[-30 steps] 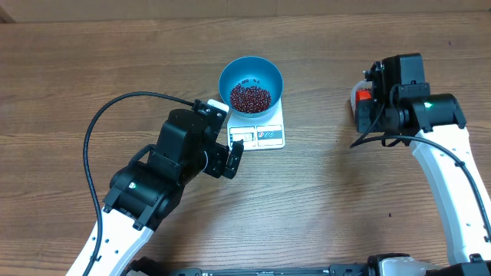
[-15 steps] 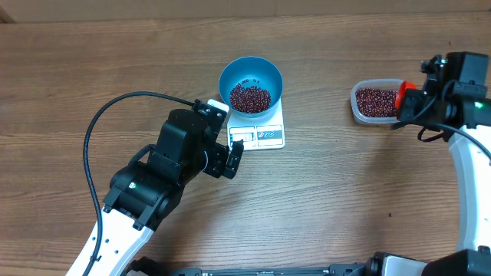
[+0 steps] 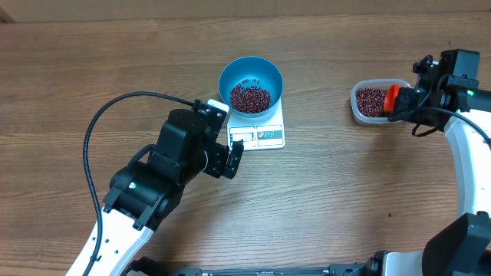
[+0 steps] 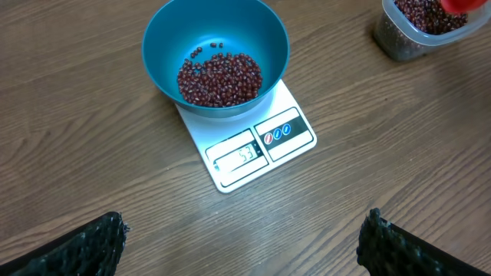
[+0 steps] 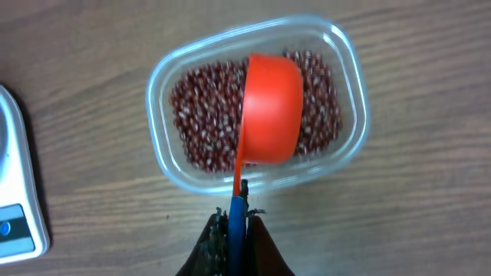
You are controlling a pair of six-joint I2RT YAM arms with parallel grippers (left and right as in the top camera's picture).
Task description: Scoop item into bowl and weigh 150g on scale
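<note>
The blue bowl (image 3: 251, 83) stands on the white scale (image 3: 261, 132) and holds a heap of red-brown beans (image 3: 251, 97). In the left wrist view the bowl (image 4: 215, 55) shows its beans (image 4: 220, 77), and the scale (image 4: 253, 146) shows a lit display. My left gripper (image 4: 242, 241) hovers open in front of the scale, nothing between its fingers. My right gripper (image 5: 235, 222) is shut on the blue handle of an orange scoop (image 5: 270, 119), which hangs turned over above the beans (image 5: 199, 123) in the clear tub (image 5: 257, 107). From overhead the scoop (image 3: 390, 100) sits at the tub's right side.
The clear tub (image 3: 370, 102) of beans stands to the right of the scale on the wooden table. A black cable (image 3: 115, 115) loops over the table left of the left arm. The scale's corner (image 5: 15, 199) shows at the left edge of the right wrist view.
The right arm swung right off the tub, uncovering it, then came back a little left, bringing the orange scoop over the tub's right side. The left arm has not moved.
</note>
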